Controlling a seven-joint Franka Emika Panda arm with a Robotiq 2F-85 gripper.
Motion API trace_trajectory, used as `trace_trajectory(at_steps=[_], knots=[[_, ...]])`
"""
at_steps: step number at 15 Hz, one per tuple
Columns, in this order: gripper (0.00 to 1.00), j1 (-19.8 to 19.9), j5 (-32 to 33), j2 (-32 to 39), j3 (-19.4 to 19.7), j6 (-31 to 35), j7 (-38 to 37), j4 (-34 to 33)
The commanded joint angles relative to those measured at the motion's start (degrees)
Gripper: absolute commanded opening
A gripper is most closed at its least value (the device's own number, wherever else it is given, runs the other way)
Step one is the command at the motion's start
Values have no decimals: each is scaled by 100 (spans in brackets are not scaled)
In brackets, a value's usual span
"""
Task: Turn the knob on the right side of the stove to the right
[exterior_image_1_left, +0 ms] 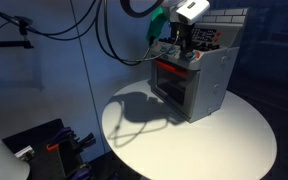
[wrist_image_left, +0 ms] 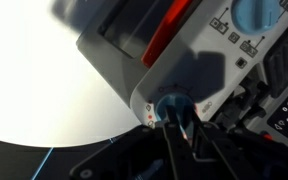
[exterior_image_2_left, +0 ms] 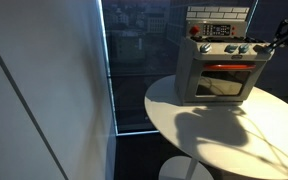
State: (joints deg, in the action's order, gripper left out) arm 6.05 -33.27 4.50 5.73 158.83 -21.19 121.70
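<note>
— So, where is the stove [exterior_image_2_left: 219,68]?
— Upright near the back edge of the round white bench [exterior_image_2_left: 209,140], with its red-handled oven door turned toward the middle of the top. A row of small knobs runs along the front panel above the door.
— And the jaws?
— They come in at the right end of that panel. In the wrist view their dark tips sit close together, right at a round bluish knob [wrist_image_left: 171,104] on the stove's corner. That view is blurred, so I cannot tell whether they pinch it or only touch it.
— Anything inside the oven?
— The door is shut, and the window [exterior_image_1_left: 170,82] is too dim to show what is in it.
— What about the bench and the room?
— The shadow [exterior_image_1_left: 136,108] of the arm [exterior_image_1_left: 162,18] falls across the white top. The room is dim and blue. A tall glass pane [exterior_image_2_left: 134,55] beside the bench shows city buildings, cables [exterior_image_1_left: 92,35] hang nearby, and dark gear [exterior_image_1_left: 46,148] sits low beside the bench.
</note>
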Motion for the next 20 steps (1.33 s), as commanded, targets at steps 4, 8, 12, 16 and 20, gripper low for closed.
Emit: trace_trajectory(at_steps=[4, 8, 12, 16, 20], knots=[[28, 21, -14, -215, 4, -83, -110, 31], [62, 35, 104, -405, 34, -266, -72, 127], [94, 50, 331, -719, 89, -757, -46, 241], [100, 95, 745, -1010, 150, -1398, -85, 330], [100, 177, 1348, -1237, 180, -2101, -155, 334]])
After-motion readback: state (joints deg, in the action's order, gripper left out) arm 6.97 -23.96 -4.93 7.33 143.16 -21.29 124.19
